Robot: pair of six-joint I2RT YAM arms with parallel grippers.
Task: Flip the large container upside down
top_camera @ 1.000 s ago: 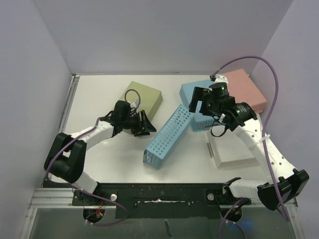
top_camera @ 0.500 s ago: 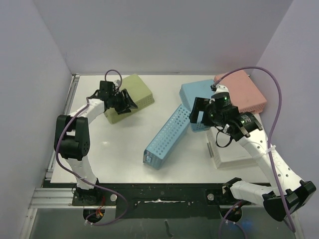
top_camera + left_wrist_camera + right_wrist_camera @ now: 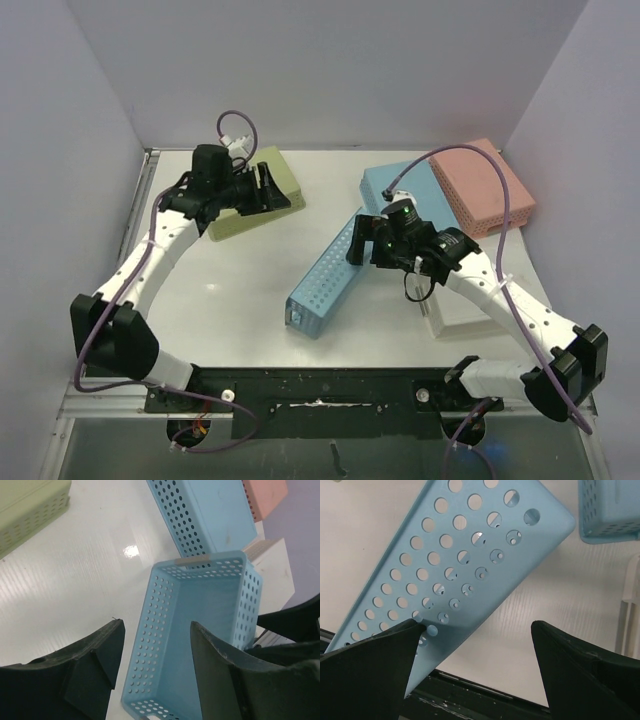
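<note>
Both my arms have shifted: my right gripper (image 3: 358, 238) has left the small blue basket (image 3: 385, 185) and come over the far end of the long blue perforated basket (image 3: 320, 280); its jaws stand wide and hold nothing, with the basket's holed wall just below them; my left gripper (image 3: 275, 188), partly open and empty, hangs over the green container (image 3: 232, 222); the long basket lies well off to its right.

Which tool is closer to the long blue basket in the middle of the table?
Right. The right tool hovers open over the far end of the long blue basket; the left tool is off across the table by the green container.
</note>
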